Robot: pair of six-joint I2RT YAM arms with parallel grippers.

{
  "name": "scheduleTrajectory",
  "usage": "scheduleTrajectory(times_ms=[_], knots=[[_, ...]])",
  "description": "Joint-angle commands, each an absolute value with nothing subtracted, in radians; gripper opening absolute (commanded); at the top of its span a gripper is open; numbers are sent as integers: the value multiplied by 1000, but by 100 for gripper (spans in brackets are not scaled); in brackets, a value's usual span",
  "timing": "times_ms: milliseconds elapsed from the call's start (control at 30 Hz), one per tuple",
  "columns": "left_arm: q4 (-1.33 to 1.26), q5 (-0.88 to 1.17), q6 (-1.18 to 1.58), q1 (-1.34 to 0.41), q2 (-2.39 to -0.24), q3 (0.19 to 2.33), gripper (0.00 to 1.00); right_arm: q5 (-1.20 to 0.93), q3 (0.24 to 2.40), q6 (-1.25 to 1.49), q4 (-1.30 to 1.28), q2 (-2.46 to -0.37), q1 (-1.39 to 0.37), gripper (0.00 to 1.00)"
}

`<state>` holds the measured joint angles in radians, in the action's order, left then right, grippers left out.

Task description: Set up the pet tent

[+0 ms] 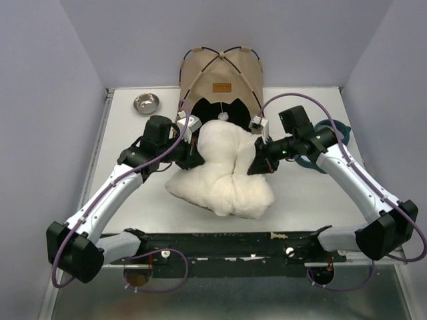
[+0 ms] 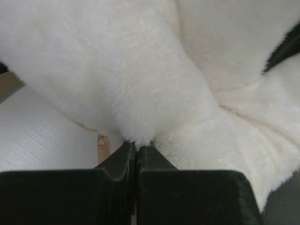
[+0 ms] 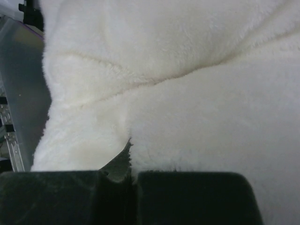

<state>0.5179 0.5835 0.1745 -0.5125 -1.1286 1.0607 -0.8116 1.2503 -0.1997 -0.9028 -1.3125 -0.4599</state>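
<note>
Holding the white fluffy cushion [image 1: 223, 170] in front of the pet tent [image 1: 222, 73] doorway [image 1: 212, 110].
Tent already up, poles [image 1: 223, 55] crossed overhead; left gripper [image 1: 192, 150] and right gripper [image 1: 257, 160] both clamped on cushion folds just before the doorway. Probably left to do: pushing the cushion, mostly outside, into the tent.

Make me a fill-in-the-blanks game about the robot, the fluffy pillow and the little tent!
1. The left gripper and right gripper both pinch a fluffy cushion whose colour is ____.
2. The shiny bowl sits to the ____ of the tent.
3. On the tent's roof, ____ black poles cross.
Missing words: white, left, two.
</note>
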Motion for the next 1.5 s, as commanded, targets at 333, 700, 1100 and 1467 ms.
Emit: scheduleTrajectory(times_ms=[333, 700, 1100, 1467], knots=[[338, 549, 279, -387, -1238, 986, 0, -589, 1607, -90, -699, -1658, -601, 1], [241, 542, 353, -388, -1314, 960, 0, -425, 1902, -101, -775, -2020, -614, 1], [195, 421, 322, -379, -1419, 1146, 0, -360, 1869, -209, -680, -1925, -600, 29], [238, 204, 266, -371, -1584, 1276, 0, -561, 1786, -385, -840, -1668, -600, 89]])
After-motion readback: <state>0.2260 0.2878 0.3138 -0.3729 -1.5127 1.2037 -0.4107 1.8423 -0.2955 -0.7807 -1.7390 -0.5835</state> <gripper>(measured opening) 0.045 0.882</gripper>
